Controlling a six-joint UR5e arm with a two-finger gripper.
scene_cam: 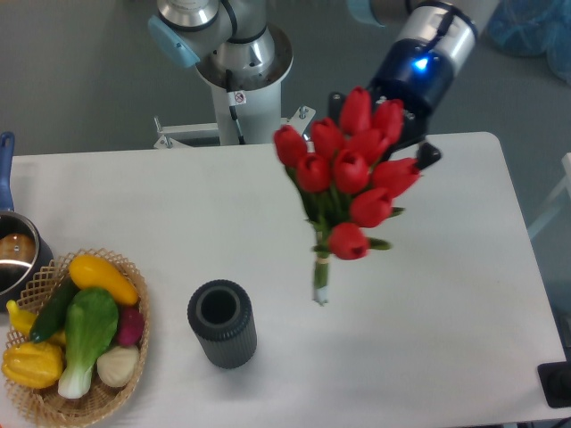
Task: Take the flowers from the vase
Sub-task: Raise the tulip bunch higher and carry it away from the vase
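Note:
The flowers [350, 178], a bunch of red tulip buds with green leaves and a bundled green stem, hang in the air above the right half of the table. Their stem end is clear of the vase and to its right. My gripper [393, 147] is behind the buds and shut on the flowers; its fingers are mostly hidden by the blooms. The vase [221, 323], dark grey and ribbed, stands upright with an empty round mouth near the table's front, left of the bunch.
A wicker basket [45, 406] with yellow, green and purple vegetables sits at the front left. A metal pot with a blue handle [12, 241] is at the left edge. The arm's base [236, 62] stands behind the white table [446, 312].

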